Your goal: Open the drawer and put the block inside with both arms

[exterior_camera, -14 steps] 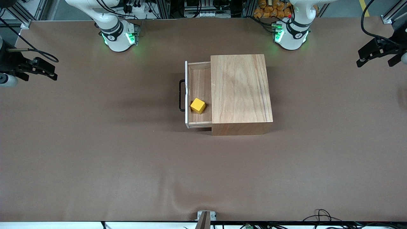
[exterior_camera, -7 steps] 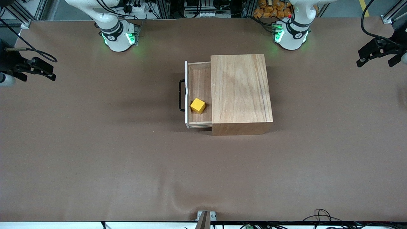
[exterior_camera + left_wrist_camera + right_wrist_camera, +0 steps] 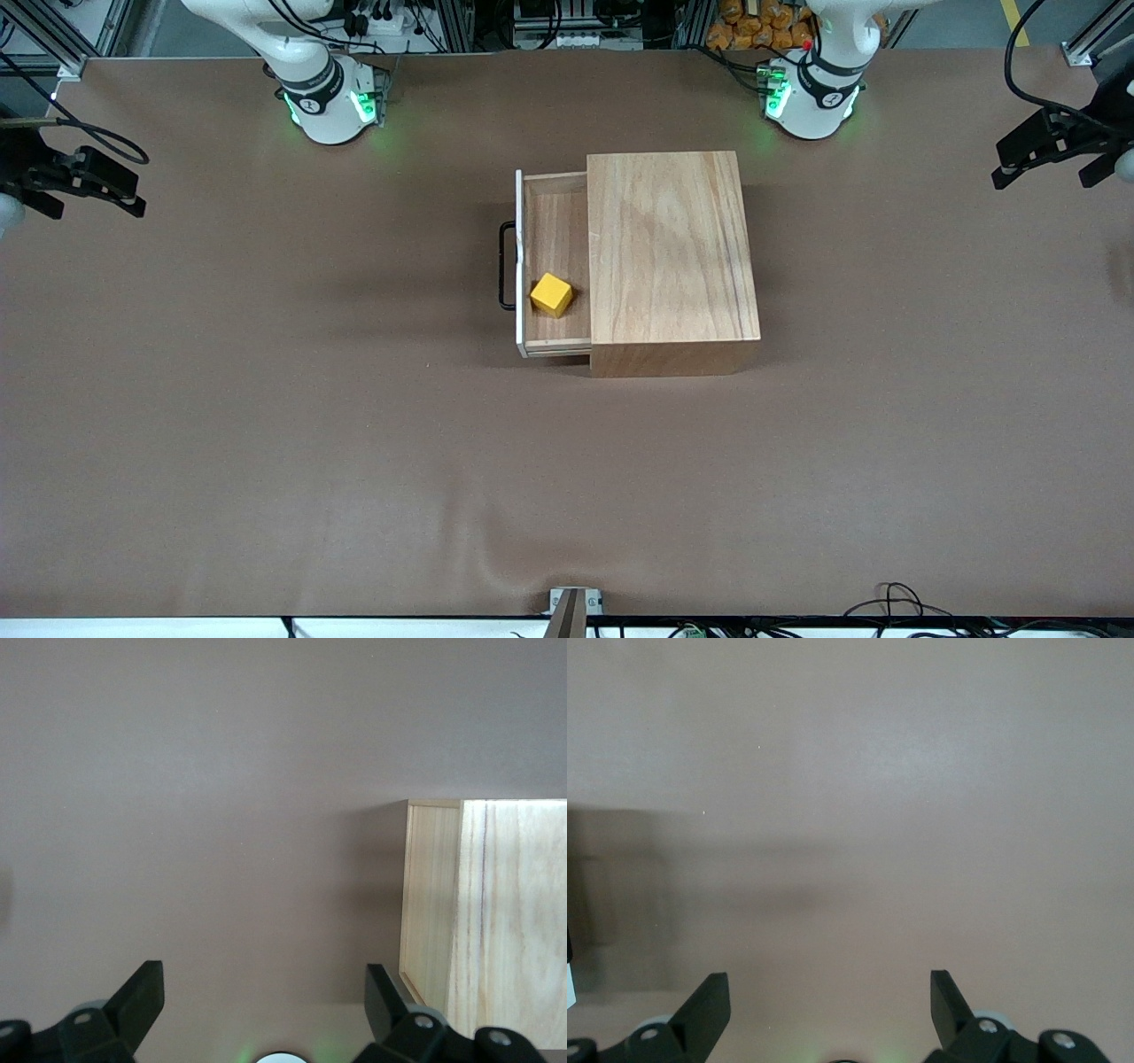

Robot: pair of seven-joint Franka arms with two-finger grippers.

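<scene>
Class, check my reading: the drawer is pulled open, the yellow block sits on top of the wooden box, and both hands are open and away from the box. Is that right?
One detail is wrong. The front view shows the block lying inside the open drawer, not on top of the wooden box. The rest holds: the left hand and right hand are open, away at the table's ends.

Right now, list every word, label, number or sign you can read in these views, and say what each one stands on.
No text can be read.
Right arm's base: a small round mark on the dark collar, too small to read.
Left arm's base: the same kind of mark, also too small to read.
Wooden box, drawer, block, table: no writing.
</scene>
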